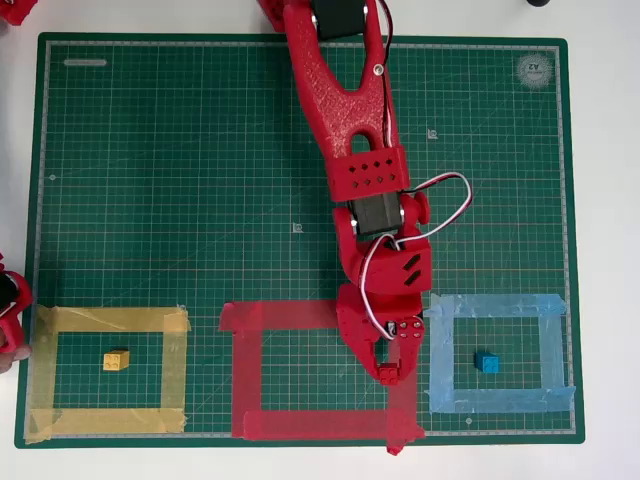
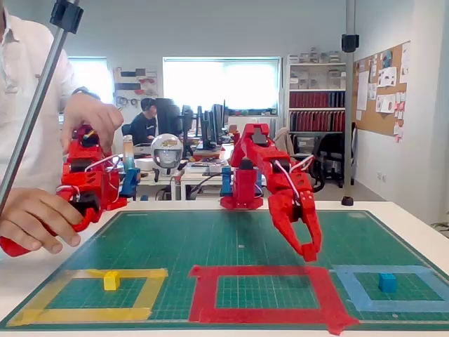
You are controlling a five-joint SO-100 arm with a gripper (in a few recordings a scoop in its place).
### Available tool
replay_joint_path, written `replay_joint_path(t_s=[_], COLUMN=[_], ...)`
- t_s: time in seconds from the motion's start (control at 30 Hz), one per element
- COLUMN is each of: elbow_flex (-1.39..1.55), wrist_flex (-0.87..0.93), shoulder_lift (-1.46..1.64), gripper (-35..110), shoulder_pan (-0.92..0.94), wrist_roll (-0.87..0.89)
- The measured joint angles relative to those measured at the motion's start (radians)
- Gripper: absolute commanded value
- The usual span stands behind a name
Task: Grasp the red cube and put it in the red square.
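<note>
My red gripper (image 1: 390,368) (image 2: 309,247) hangs a little above the mat, over the right strip of the red square (image 1: 300,424) (image 2: 259,314). Its fingers are drawn together at the tip around a small red block, which looks like the red cube (image 1: 387,374) (image 2: 310,254). Red on red makes the block's outline hard to read. The red square is a wide tape frame at the front middle of the green mat, with bare mat inside it.
A yellow cube (image 1: 116,360) (image 2: 111,280) sits inside the yellow tape frame (image 1: 110,320) on the left. A blue cube (image 1: 487,362) (image 2: 387,282) sits inside the light blue frame (image 1: 500,305) on the right. White table surrounds the green mat (image 1: 200,150).
</note>
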Motion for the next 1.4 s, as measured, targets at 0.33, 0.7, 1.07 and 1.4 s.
replay_joint_path(t_s=[0.33, 0.7, 1.07, 1.4], elbow_flex=[0.071, 0.285, 0.298, 0.382], wrist_flex=[-0.074, -0.153, -0.167, -0.173], shoulder_lift=[-0.028, 0.035, 0.038, 0.097], gripper=[-1, -1, -1, -1], shoulder_pan=[-0.005, 0.043, 0.089, 0.089], wrist_roll=[-0.106, -0.109, -0.115, -0.115])
